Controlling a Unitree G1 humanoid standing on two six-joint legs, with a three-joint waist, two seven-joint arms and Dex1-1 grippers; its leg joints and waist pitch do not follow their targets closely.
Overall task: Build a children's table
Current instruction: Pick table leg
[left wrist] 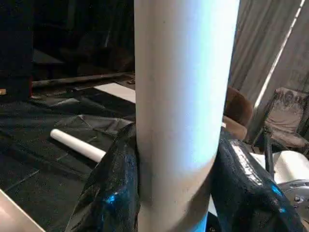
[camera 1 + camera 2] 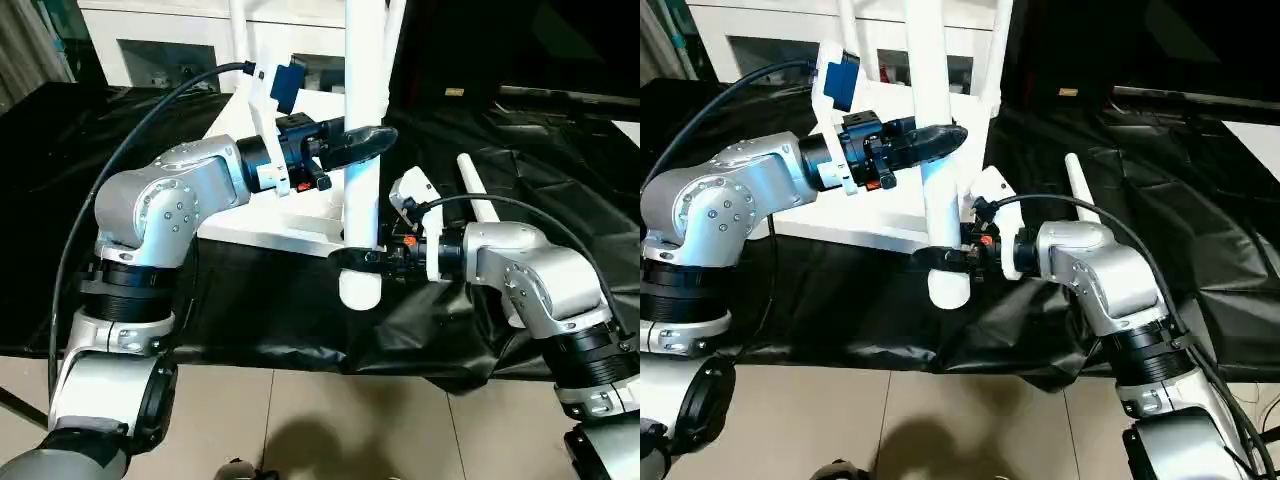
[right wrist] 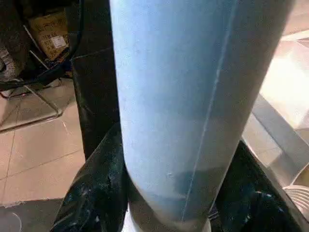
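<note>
Both grippers are clasping one upright white leg (image 2: 362, 150) above the near edge of the black-covered table (image 2: 560, 190). The left gripper (image 2: 365, 140) has its black fingers (image 1: 108, 193) closed around the leg's middle; the right gripper (image 2: 360, 258) is holding it just above its rounded lower end. The white tabletop (image 2: 290, 225) is lying behind. A second leg (image 2: 478, 195) is lying near the right forearm.
</note>
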